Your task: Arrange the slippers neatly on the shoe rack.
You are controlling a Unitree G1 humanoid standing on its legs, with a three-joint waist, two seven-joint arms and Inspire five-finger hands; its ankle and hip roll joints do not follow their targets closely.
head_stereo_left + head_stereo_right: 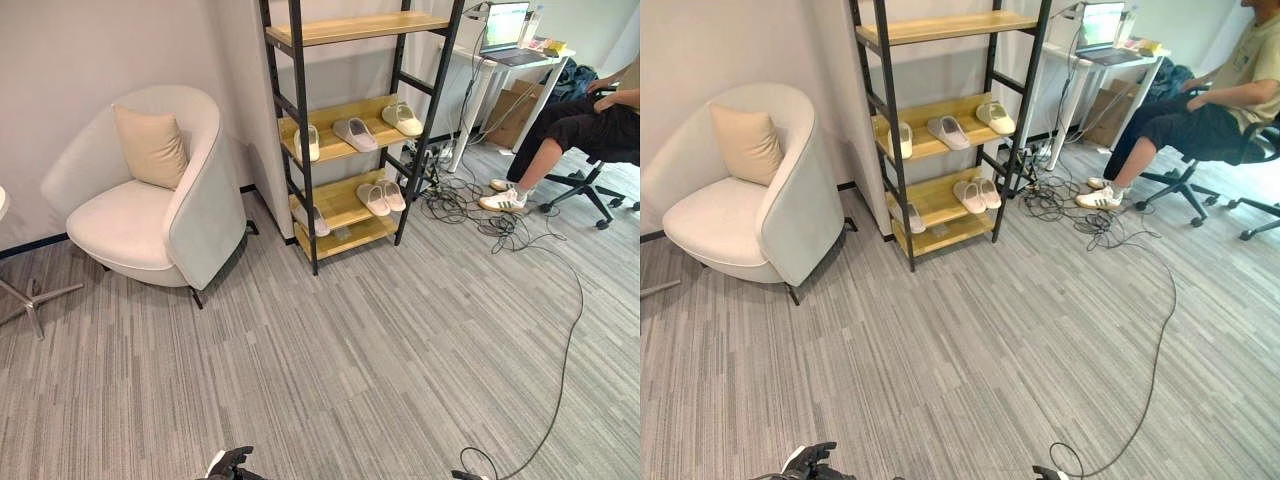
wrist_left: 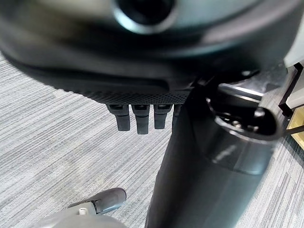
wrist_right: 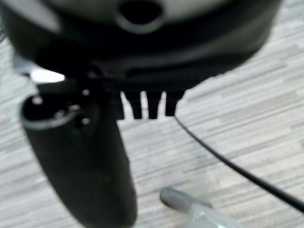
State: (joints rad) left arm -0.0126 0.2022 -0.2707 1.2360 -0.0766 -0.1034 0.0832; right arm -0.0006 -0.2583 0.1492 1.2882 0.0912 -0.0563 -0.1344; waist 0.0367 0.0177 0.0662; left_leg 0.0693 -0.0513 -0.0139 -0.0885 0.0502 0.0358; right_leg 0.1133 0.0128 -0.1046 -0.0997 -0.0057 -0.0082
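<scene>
On the rack: you have slippers on two wooden shelves of the black-framed shoe rack (image 1: 300, 150) standing against the wall.
Middle shelf: three pale slippers sit apart from each other; the left slipper (image 1: 309, 142) points toward the wall, the centre slipper (image 1: 355, 133) lies slanted, the right slipper (image 1: 402, 118) sits near the rack's right post.
Lower shelf: a pair of slippers (image 1: 381, 196) lies side by side, touching, at the right end; another slipper (image 1: 318, 222) pokes out at the left end, partly hidden by the front post.
Top shelf: bare wood.
Left hand (image 2: 137, 116): you see its fingers hanging straight and relaxed over the carpet, holding nothing.
Right hand (image 3: 147, 107): same story, fingers straight down above the carpet, nothing in them.
Armchair (image 1: 150, 200): cream, with a beige cushion (image 1: 150, 146), just left of the rack.
Bench (image 1: 505, 65): white, to the right of the rack, carrying an open laptop (image 1: 505, 28).
Person (image 1: 585, 125): seated on an office chair beside the bench, two white shoes on the carpet.
</scene>
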